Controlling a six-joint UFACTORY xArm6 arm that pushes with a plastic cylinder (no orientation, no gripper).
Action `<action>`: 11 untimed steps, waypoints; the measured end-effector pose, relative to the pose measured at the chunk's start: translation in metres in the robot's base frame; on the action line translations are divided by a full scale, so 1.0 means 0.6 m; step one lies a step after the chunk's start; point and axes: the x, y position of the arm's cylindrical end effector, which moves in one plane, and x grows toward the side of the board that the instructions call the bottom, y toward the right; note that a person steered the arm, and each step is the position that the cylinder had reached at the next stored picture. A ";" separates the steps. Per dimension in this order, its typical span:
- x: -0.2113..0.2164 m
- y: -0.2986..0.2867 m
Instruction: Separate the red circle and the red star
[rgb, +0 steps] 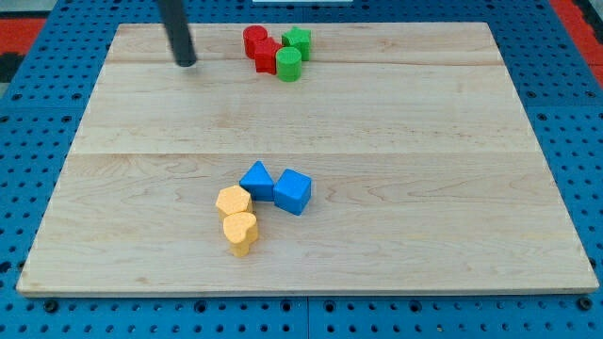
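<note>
A red circle and a red star sit touching each other near the top of the wooden board. A green star and a green cylinder press against the red star's right side. My tip rests on the board to the left of this cluster, about seventy pixels from the red circle, touching no block.
A blue triangle and a blue cube sit together below the board's middle. A yellow hexagon and a yellow heart lie just below-left of them. Blue pegboard surrounds the board.
</note>
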 end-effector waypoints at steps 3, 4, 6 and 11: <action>-0.086 0.195; -0.073 0.274; -0.066 0.264; 0.025 0.462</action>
